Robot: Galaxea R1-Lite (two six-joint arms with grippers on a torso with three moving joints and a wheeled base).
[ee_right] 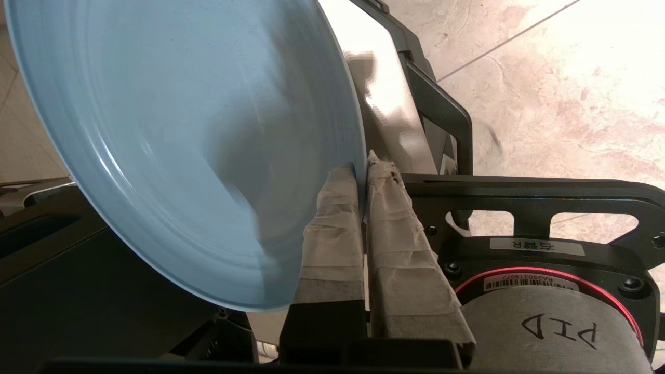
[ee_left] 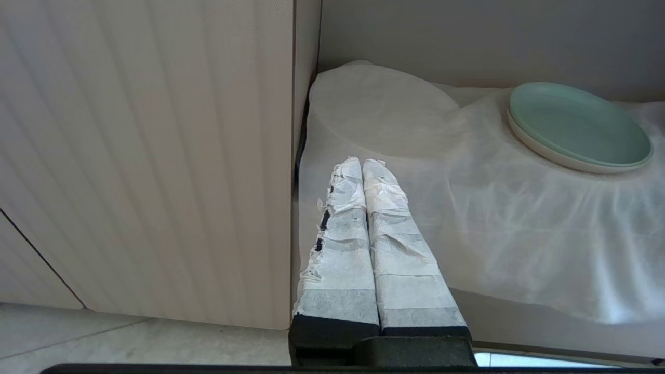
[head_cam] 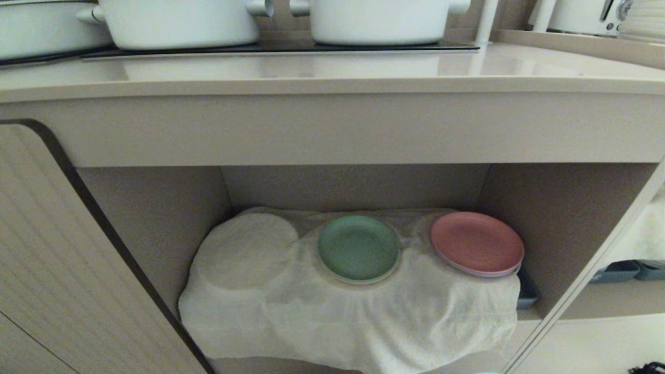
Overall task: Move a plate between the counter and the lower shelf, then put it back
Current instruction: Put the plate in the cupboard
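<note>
The right gripper [ee_right: 362,171] has its paper-wrapped fingers [ee_right: 332,228] pinched on the rim of the plate [ee_right: 171,130], a round, matte, light-blue plastic disc with a low raised rim. The plate is held on edge above the robot's dark base and a pale, mottled tiled floor [ee_right: 561,78], off the desk and out of the shelf; in the head view only a blue sliver at the bottom edge may be it.

The left gripper [ee_left: 362,163] hangs near the front left of the shelf [head_cam: 171,218], its two wrapped fingers pressed together with nothing between them, beside the ribbed beige door [head_cam: 47,249].

The shelf is a beige-walled recess whose floor is draped with a crumpled white cloth [head_cam: 363,317]. On the cloth sit one green plate [head_cam: 358,248] in the middle and one pink plate [head_cam: 477,242] to the right, each stacked on another plate; a round bump lies under the cloth at the left.

Above, the smooth beige desk [head_cam: 332,78] carries three white pots [head_cam: 176,23] on a black glass panel [head_cam: 280,48].
</note>
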